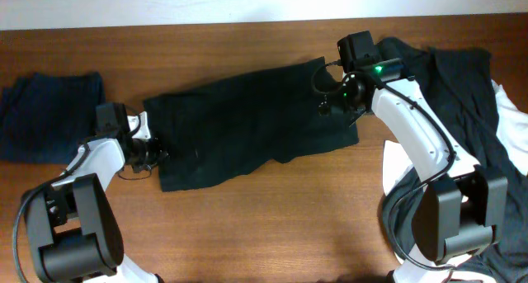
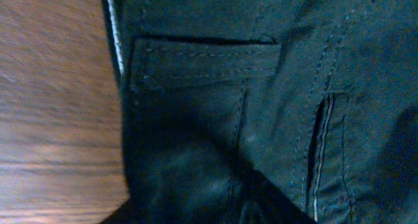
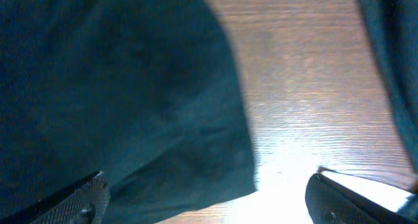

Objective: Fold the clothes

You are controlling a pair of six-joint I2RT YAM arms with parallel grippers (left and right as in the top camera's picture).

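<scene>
The left gripper (image 1: 147, 151) is lost in dark cloth at the left end of the shorts (image 1: 247, 122), so I cannot tell its grip. The right gripper (image 3: 209, 191) is spread wide over their right end, holding nothing. The shorts lie flat in the middle of the table (image 1: 272, 225).

No lettering, label, brand or number can be read on anything here.

A black garment (image 2: 261, 106) fills most of the view, lying on the wooden desk (image 2: 52, 106), which shows bare along the left side. A stitched pocket flap (image 2: 202, 57) runs across the upper part of the fabric, and a thin white strip (image 2: 117, 34) lines the garment's left edge. To the right, a narrow vertical slit (image 2: 320, 152) with a pale edge opens in the cloth.
</scene>
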